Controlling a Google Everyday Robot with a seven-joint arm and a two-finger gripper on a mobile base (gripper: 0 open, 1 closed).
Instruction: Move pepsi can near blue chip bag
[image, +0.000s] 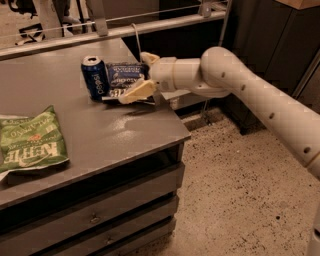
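The pepsi can (95, 77) stands upright on the grey table (115, 130) near its far right part. The blue chip bag (121, 79) lies flat right beside the can on its right, almost touching it. My gripper (142, 75) is just to the right of the can, over the right end of the bag. It is open and holds nothing, with one cream finger (137, 92) in front of the bag and the other behind it. The can is free of the gripper.
A larger green chip bag (30, 142) lies at the table's front left. Drawers sit below the tabletop. A metal rail (150, 25) runs behind the table. Speckled floor lies to the right.
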